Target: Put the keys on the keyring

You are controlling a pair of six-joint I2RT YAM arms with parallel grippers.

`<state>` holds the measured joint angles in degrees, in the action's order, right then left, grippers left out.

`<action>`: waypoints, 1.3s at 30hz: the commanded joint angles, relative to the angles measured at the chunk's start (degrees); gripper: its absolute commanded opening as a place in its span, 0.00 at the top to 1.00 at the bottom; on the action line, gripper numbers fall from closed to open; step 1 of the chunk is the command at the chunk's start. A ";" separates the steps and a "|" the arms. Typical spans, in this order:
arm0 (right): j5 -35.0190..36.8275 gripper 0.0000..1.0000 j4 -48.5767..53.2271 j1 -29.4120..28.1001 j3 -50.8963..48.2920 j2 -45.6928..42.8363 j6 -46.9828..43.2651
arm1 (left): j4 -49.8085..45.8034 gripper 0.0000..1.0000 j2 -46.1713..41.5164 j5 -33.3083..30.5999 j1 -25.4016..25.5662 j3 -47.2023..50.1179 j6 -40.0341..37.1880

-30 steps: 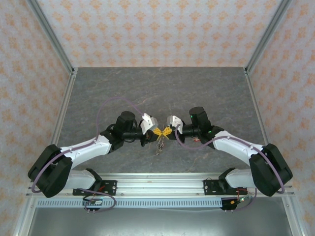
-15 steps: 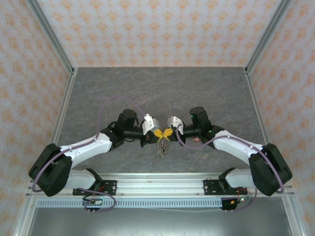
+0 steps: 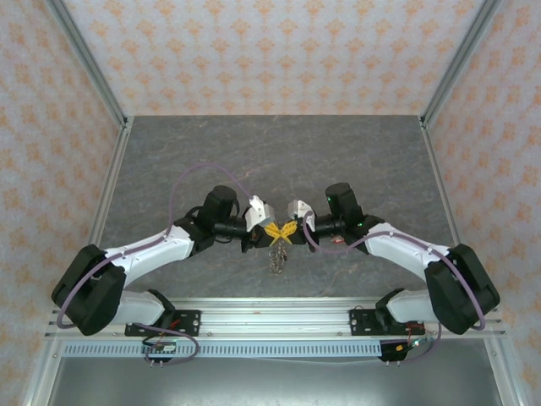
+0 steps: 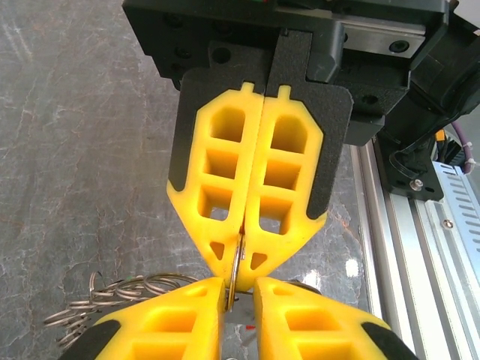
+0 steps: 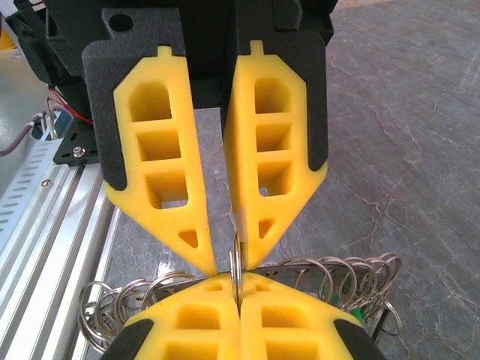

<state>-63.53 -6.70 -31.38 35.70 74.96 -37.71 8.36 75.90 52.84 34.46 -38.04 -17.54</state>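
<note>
Above the grey table (image 3: 169,161), the right gripper (image 5: 238,283) is clenched on the keyring (image 4: 234,270), held up on edge. The left gripper (image 4: 240,289) straddles it, jaws slightly parted. This looks like a regrasp. Next, you must close the left jaws squarely on the thin rim.

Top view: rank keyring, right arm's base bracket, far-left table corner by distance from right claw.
From the right claw:
1. keyring, pinched at its tips.
2. right arm's base bracket, near edge, right.
3. far-left table corner, back left.
</note>
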 commanded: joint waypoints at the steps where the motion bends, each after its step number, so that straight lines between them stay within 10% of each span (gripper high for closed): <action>1: -3.70 1.00 -2.56 -0.28 3.13 0.44 -0.61 | -1.26 0.83 1.48 4.62 0.87 -2.17 -1.62; 6: -2.29 1.00 -1.57 -0.30 3.51 0.22 -1.00 | -2.73 1.00 1.07 3.67 0.96 -2.50 -2.41; 13: 15.73 0.75 -2.97 -0.21 -1.43 -7.62 9.15 | 2.18 1.00 -2.96 -5.39 0.87 0.58 1.87; 22: 63.51 0.69 10.13 1.37 -6.76 -25.45 51.09 | 5.48 1.00 -5.90 -10.16 0.87 3.79 4.43; 28: 65.27 0.68 33.33 7.82 -1.10 -17.50 66.38 | 5.73 1.00 -6.20 -10.25 0.85 3.52 5.13; 39: 59.18 0.70 38.08 11.76 1.00 -5.06 70.35 | 5.25 1.00 -7.27 -15.92 0.87 0.03 11.54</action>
<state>-4.49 26.98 -20.34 34.11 68.88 29.71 10.94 69.82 39.77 34.89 -34.87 -9.41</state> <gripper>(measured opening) 0.306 0.039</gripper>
